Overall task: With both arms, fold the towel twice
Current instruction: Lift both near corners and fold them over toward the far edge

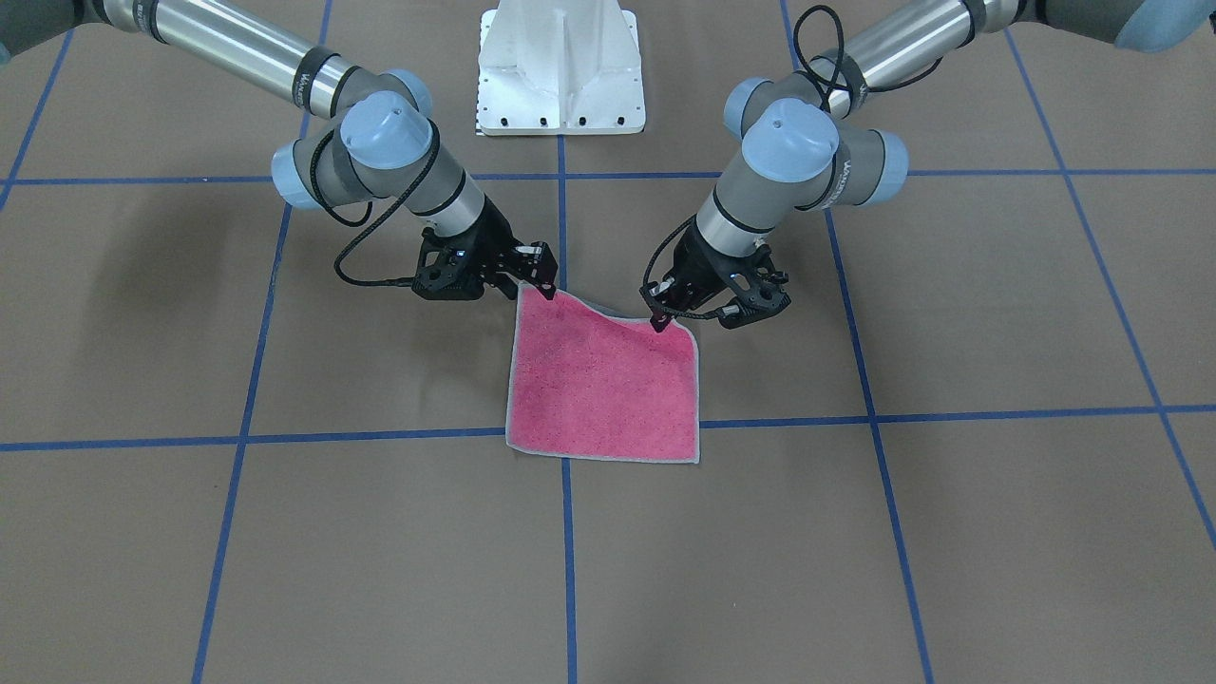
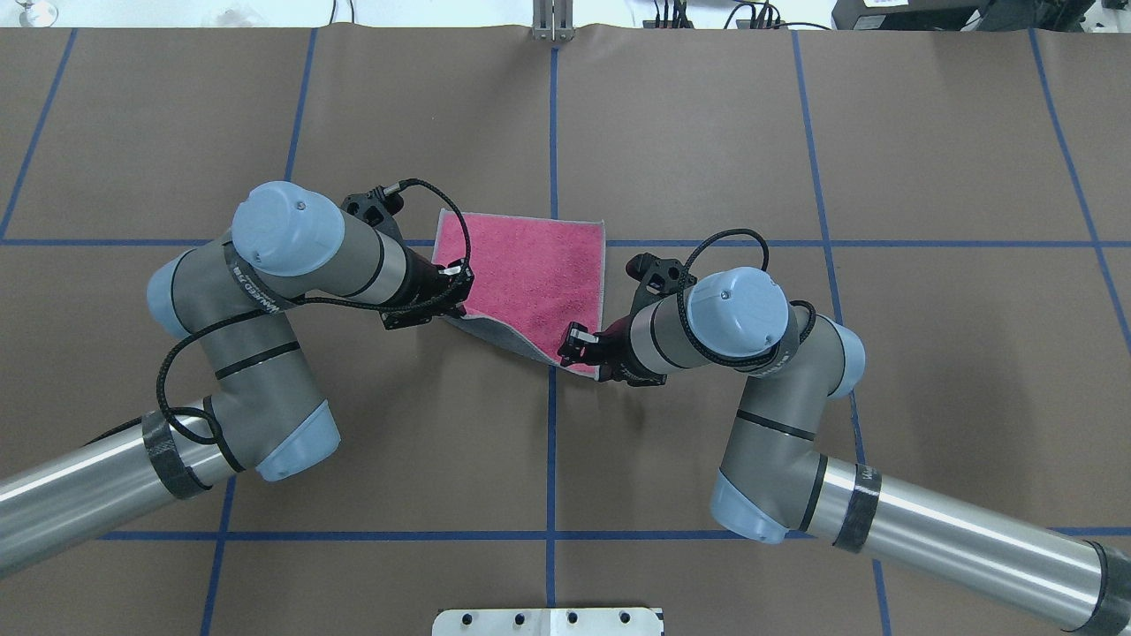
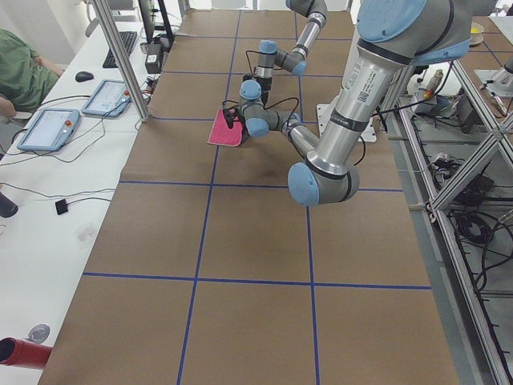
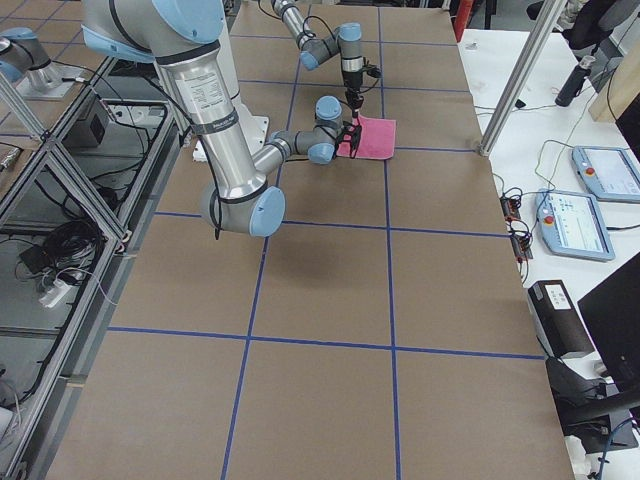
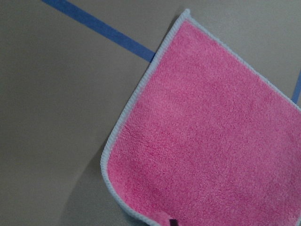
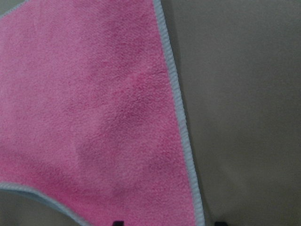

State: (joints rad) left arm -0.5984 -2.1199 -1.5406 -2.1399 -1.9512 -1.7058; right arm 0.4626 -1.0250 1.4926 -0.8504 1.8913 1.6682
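Left fingers (image 1: 657, 321) pinch shut and right fingers (image 1: 548, 288) are still closing, each on a raised corner of the pink towel (image 1: 600, 389), whose far edge rests on the surface (image 1: 950, 532) beyond them, likely readying the first fold.

One towel (image 1: 603, 385), one worktop (image 1: 997, 532), one white base (image 1: 560, 66). Two arms, the left arm (image 1: 807, 161) and the right arm (image 1: 380, 157), carry two grippers between them, the left gripper (image 1: 657, 321) and the right gripper (image 1: 548, 288), with two jaws apiece. On the one bench (image 3: 32, 224): two tablets, a near tablet (image 3: 50, 128) and a far tablet (image 3: 112, 96), one keyboard (image 3: 127, 44), one mouse (image 3: 84, 76). One person (image 3: 18, 68) in view
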